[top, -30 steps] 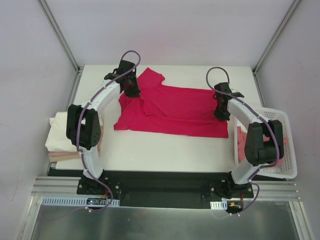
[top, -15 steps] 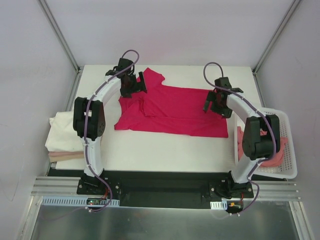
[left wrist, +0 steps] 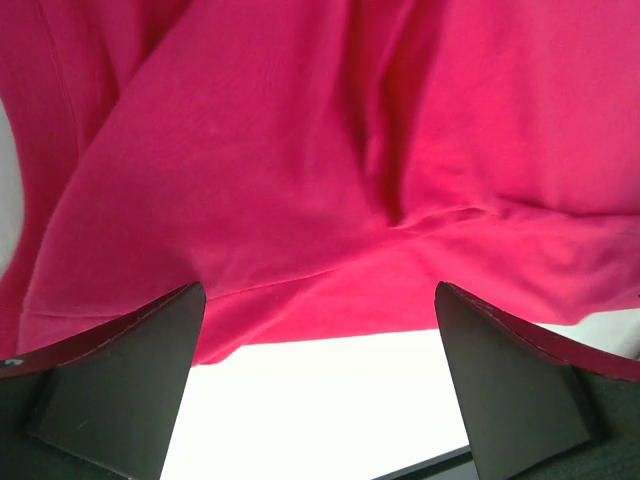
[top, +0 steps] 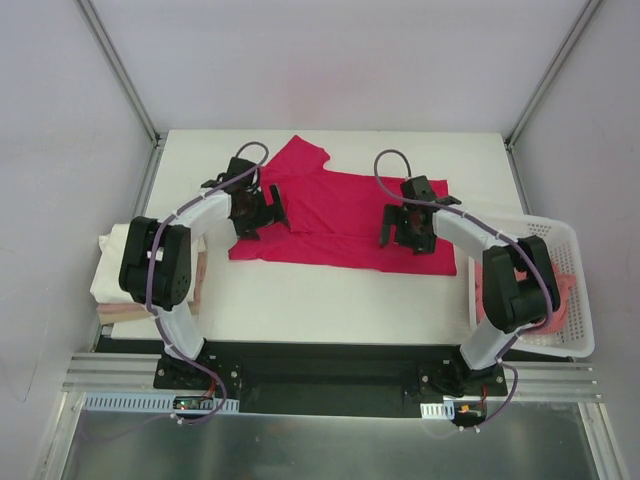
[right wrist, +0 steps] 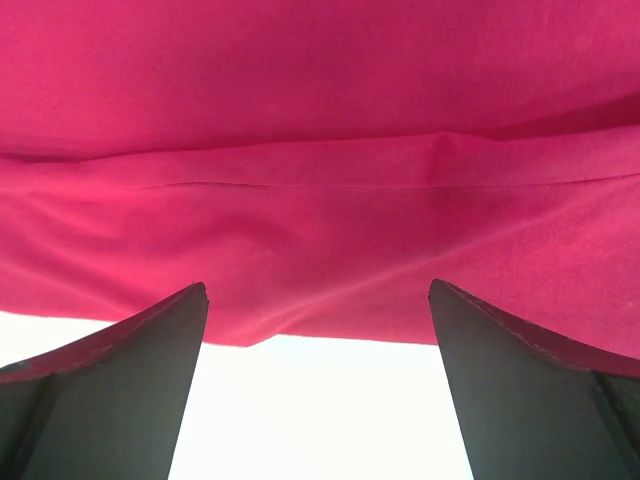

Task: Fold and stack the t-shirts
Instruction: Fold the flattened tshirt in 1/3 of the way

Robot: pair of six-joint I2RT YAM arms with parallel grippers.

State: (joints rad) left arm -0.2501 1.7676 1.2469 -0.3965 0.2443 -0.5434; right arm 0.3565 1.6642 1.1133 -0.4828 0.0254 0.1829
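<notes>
Evidently the folding step is in hand: the crimson-pink t-shirt (top: 340,205) lies spread across the far half of the surface (top: 330,300), the cream-white t-shirt (top: 120,262) sits at the left edge, and the salmon-pink t-shirt (top: 486,283) lies in the basket (top: 583,300) at the right edge. The left claw (top: 270,208) and right claw (top: 392,226) both hang released, jaws wide and empty, over the crimson shirt's near border, one toward each end. Next, I judge, each must drop onto that border, pinch the cloth alone, and carry it evenly toward the far edge so the fold lies straight.
</notes>
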